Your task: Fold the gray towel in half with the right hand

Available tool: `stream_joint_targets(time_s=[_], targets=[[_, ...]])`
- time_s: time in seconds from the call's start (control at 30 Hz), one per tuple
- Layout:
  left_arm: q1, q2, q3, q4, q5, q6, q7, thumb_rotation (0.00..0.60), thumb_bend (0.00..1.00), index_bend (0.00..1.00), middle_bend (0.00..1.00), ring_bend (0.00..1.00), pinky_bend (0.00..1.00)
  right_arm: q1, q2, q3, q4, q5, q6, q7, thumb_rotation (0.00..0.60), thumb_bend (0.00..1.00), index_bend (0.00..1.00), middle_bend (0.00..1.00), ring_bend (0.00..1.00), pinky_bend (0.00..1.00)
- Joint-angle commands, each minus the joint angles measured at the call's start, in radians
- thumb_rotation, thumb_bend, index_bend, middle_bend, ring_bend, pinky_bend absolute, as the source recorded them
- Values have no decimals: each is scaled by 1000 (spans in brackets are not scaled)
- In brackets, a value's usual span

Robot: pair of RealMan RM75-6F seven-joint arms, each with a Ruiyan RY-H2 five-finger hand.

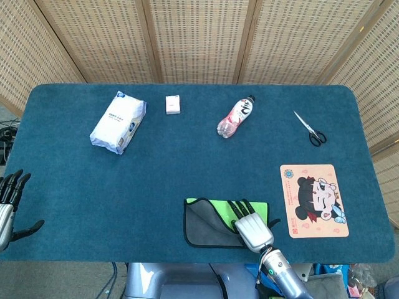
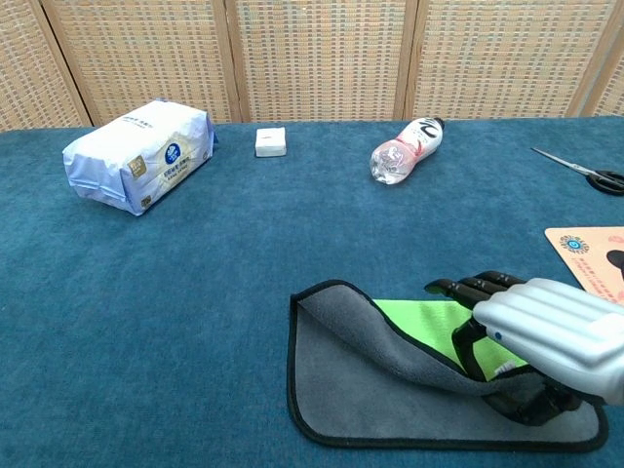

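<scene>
The gray towel [image 1: 204,228] lies near the table's front edge, black-trimmed, with its far part turned over so the bright green underside [image 1: 219,206] shows. In the chest view the towel [image 2: 370,395] has its lifted flap arching from the far left corner toward my right hand [image 2: 548,336]. My right hand [image 1: 252,228] grips that flap at the towel's right side, fingers over the green face and thumb underneath. My left hand [image 1: 10,200] hangs off the table's left edge, fingers spread, holding nothing.
A tissue pack [image 1: 118,121], a small white box [image 1: 173,104], a lying plastic bottle [image 1: 237,116] and scissors [image 1: 310,128] sit along the far half. A cartoon mat [image 1: 313,200] lies just right of the towel.
</scene>
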Motion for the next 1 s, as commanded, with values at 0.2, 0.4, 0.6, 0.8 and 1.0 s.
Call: stream_joint_targets(time_s=[0.2, 0.4, 0.6, 0.8, 1.0], targets=[[0, -1, -1, 0, -1, -1, 2, 600, 183, 0, 0, 0, 0, -14, 9, -9, -7, -18, -10, -6, 600, 501, 598, 0, 0, 0], [1, -1, -2, -1, -1, 0, 3, 600, 182, 0, 0, 0, 0, -26, 5, -17, -6, -37, -18, -13, 600, 500, 598, 0, 0, 0], [2, 0, -2, 0, 0, 1, -2, 600, 182, 0, 0, 0, 0, -34, 1, -16, -2, -44, -25, -19, 600, 501, 598, 0, 0, 0], [2, 1, -2, 0, 1, 1, -3, 600, 182, 0, 0, 0, 0, -39, 7, -12, -4, -42, -36, -28, 600, 502, 594, 0, 0, 0], [3, 1, -3, 1, 0, 2, -4, 600, 182, 0, 0, 0, 0, -32, 37, -22, -31, -33, -74, -34, 600, 275, 97, 0, 0, 0]])
